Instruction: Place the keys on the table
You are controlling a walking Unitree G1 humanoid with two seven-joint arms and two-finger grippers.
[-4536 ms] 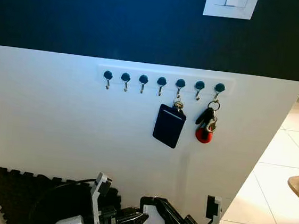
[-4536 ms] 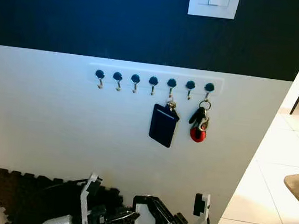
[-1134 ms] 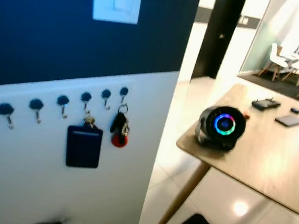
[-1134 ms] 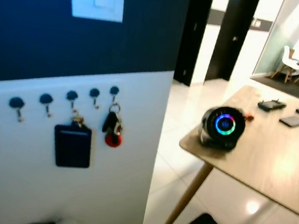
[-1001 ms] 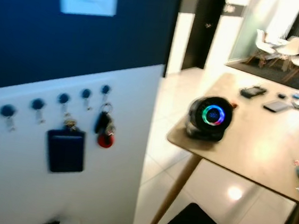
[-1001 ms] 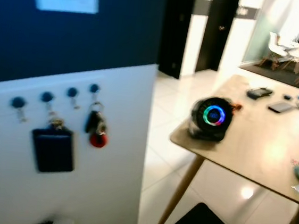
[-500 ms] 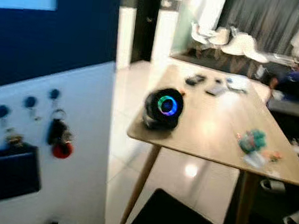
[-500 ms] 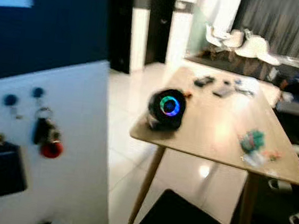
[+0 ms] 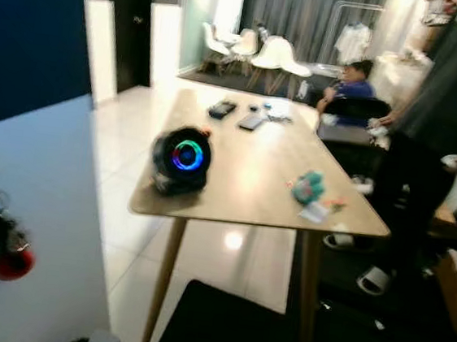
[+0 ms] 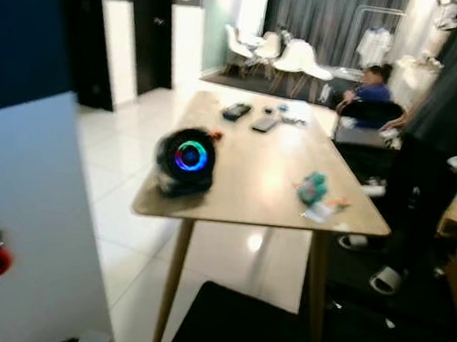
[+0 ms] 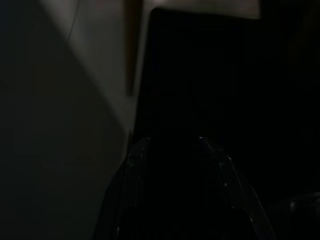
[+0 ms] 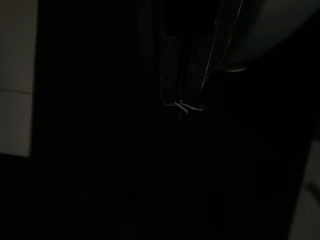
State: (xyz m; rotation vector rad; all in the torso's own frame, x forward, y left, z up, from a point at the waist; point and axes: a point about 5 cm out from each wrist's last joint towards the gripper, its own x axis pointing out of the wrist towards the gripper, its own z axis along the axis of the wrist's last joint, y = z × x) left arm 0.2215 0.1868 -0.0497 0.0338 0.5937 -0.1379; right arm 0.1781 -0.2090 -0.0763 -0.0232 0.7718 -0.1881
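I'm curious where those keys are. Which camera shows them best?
The left eye view: the keys hang on the white wall, red fob plain. The right eye view catches them at its edge, blurrier. Both wrist views are too dark to tell.

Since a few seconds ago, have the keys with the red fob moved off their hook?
No. The keys still hang beside the wall's edge, as before; the camera swung toward the table.

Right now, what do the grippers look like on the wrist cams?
Very dark. The left gripper shows two long black fingers with faint glossy edge highlights. The right gripper shows black fingers with thin pale glints along the edges. No cables or markings can be made out.
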